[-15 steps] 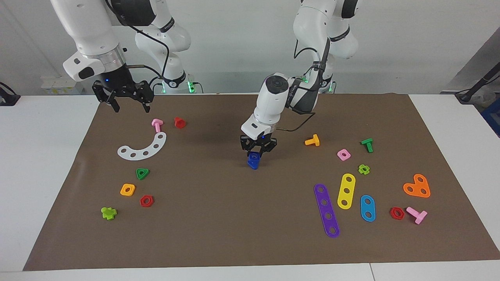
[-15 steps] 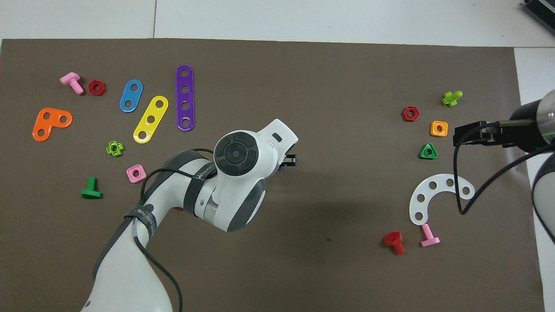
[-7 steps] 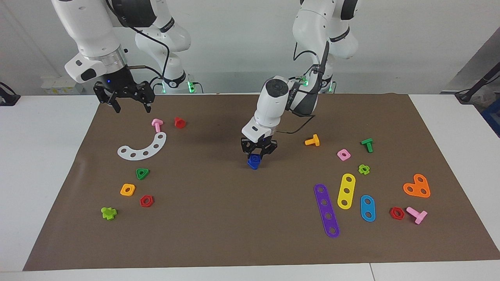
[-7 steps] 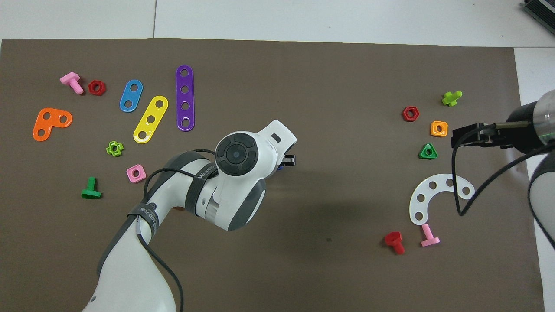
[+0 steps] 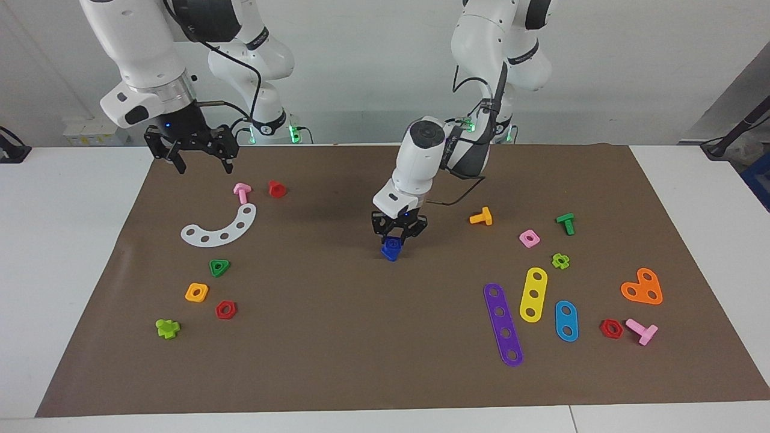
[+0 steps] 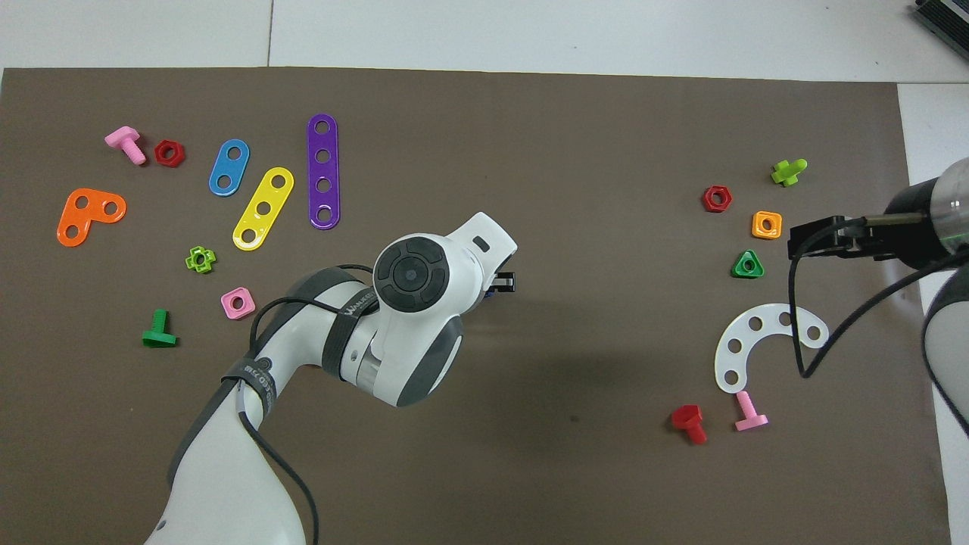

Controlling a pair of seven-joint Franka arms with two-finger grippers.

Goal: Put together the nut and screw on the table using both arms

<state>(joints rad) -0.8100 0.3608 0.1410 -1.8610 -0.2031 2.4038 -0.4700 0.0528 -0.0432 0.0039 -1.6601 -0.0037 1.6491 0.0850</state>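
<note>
The blue nut (image 5: 392, 243) sits on top of the blue screw (image 5: 390, 255). Together they stand as one small blue stack on the middle of the brown mat (image 5: 337, 337). My left gripper (image 5: 397, 236) points down right at the nut, its tips at the stack's top. In the overhead view the left wrist hides the stack. Only the gripper's black tip (image 6: 506, 281) and a sliver of blue show there. My right gripper (image 5: 197, 161) is open and empty. It hangs in the air over the mat's corner at the right arm's end and also shows in the overhead view (image 6: 796, 239).
At the right arm's end lie a white arc strip (image 5: 222, 227), a pink bolt (image 5: 242, 192), a red bolt (image 5: 277, 189), a green triangular nut (image 5: 219, 267) and an orange nut (image 5: 197, 292). At the left arm's end lie an orange bolt (image 5: 481, 216), a pink nut (image 5: 529, 239) and coloured strips (image 5: 503, 325).
My left gripper has barely moved while the blue stack stays where it was on the mat. My right gripper has not moved and stays raised.
</note>
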